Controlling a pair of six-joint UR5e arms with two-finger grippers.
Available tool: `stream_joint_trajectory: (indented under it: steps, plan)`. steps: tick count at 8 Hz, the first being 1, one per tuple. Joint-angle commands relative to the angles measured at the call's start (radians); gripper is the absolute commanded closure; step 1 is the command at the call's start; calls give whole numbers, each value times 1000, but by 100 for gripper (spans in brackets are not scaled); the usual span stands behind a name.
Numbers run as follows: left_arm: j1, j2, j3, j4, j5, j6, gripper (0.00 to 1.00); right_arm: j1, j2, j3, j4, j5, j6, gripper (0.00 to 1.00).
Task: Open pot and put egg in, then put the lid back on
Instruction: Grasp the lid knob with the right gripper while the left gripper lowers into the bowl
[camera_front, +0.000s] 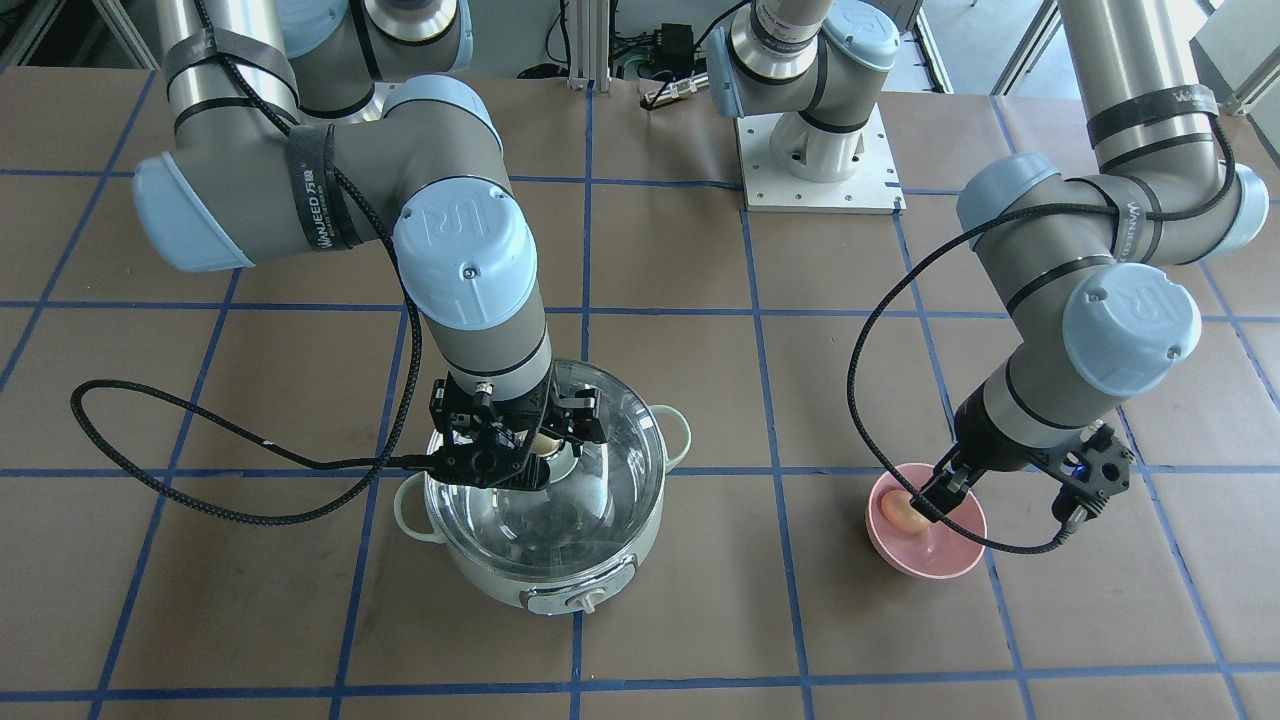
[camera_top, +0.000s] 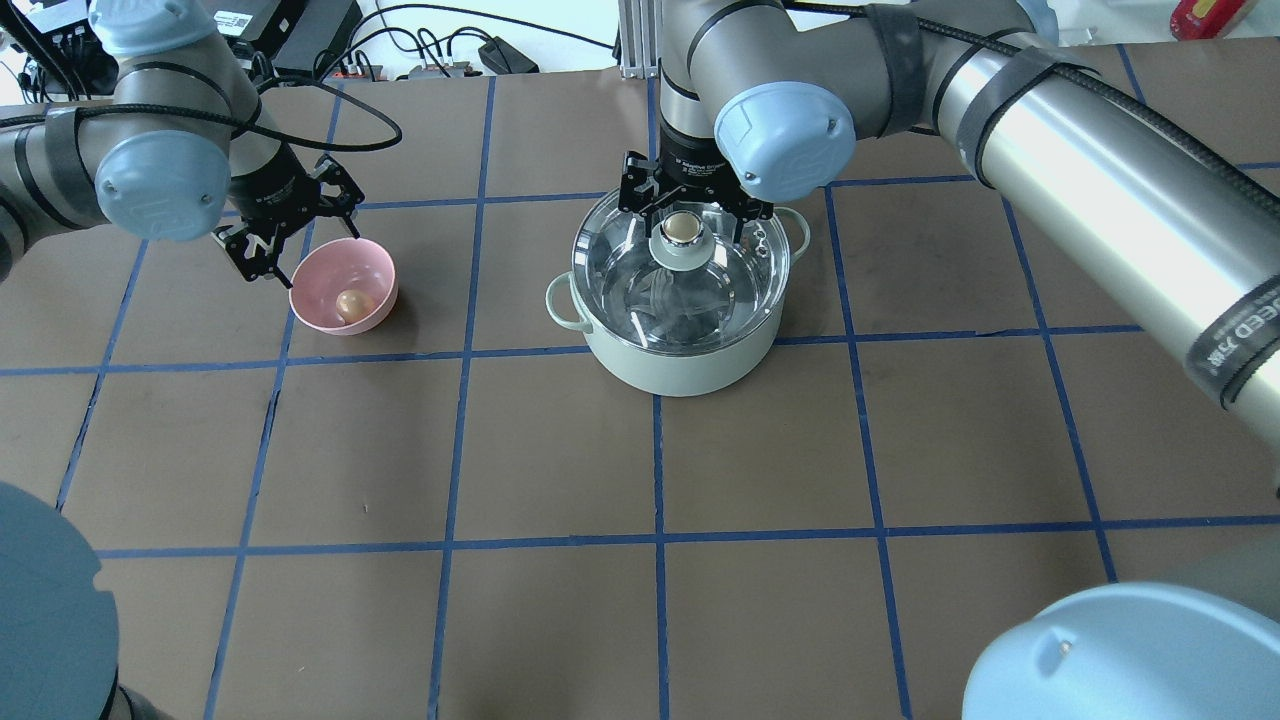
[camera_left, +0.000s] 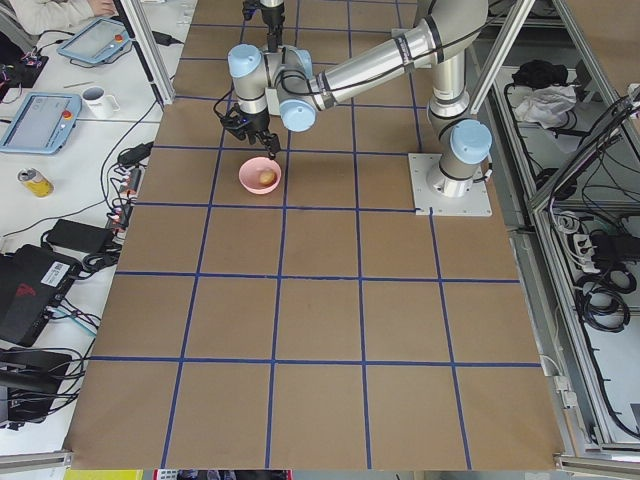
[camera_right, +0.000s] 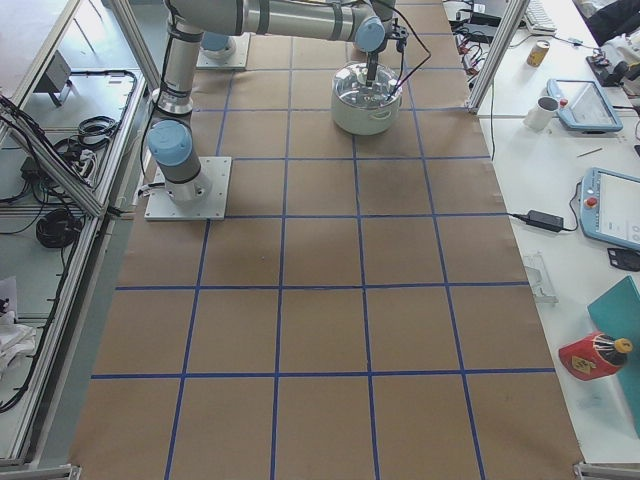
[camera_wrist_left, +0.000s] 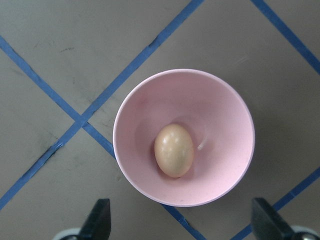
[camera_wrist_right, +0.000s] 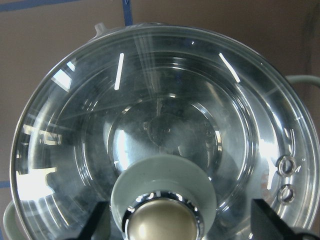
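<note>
The mint-green pot (camera_top: 680, 365) stands at mid-table with the clear glass lid (camera_top: 700, 300) seated on it. My right gripper (camera_top: 688, 208) is open over the lid, one fingertip (camera_wrist_right: 97, 220) on each side of the tan knob (camera_wrist_right: 160, 225), and neither touches it. The tan egg (camera_wrist_left: 173, 150) lies in a small pink bowl (camera_wrist_left: 220, 105) to the pot's left in the overhead view. My left gripper (camera_wrist_left: 182, 225) is open above the bowl's near rim and is not touching the egg (camera_top: 349, 301).
The table is brown with blue tape grid lines. A black cable loop (camera_front: 200, 500) from the right arm hangs in the air beside the pot. The left arm's base plate (camera_front: 820, 170) is at the robot's edge. An operator bench runs along one side of the table.
</note>
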Motion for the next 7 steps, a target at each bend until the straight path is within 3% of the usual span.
stream_joint_trajectory:
  steps: [1, 3, 4, 5, 6, 7]
  plan:
    - [11, -58, -34, 62, -34, -2, 0, 0, 7, 3, 0, 12, 2, 0]
    - [14, -79, -34, 90, -33, 4, 0, 0, 14, 2, -3, 15, -3, 1]
    - [38, -88, -34, 91, -28, 6, 0, 0, 14, 2, -5, 15, -6, 14]
    - [50, -92, -35, 111, -28, 5, 0, 0, 14, 0, -9, 15, -5, 40]
    - [50, -95, -38, 116, -29, 3, 0, 0, 13, 0, -8, 18, 2, 76]
    - [50, -105, -44, 116, -33, 1, 7, 0, 8, 0, -8, 18, 5, 86]
